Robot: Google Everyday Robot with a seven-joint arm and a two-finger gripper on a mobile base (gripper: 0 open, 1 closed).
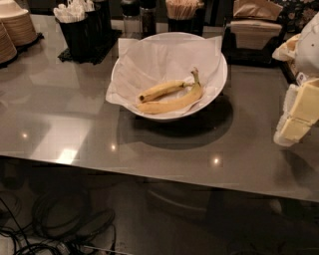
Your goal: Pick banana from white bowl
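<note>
The white bowl (222, 74) stands at the middle back of the grey table, lined with crinkled white paper. Two bananas lie in it. The banana (172, 104) is the longer, curved one at the front, its stem turned up at the right. A shorter, slimmer banana (162, 89) lies just behind it, touching it near the stem. My gripper (298, 113), cream-coloured, hangs at the right edge of the view. It is above the table, well to the right of the bowl and apart from it, and holds nothing I can see.
Along the table's back edge stand stacked paper plates (15, 27), a black holder of white packets (79, 25), shakers (142, 17), a cup of wooden stirrers (182, 12) and a napkin box (254, 27). Cables (60, 224) lie on the floor below the front edge.
</note>
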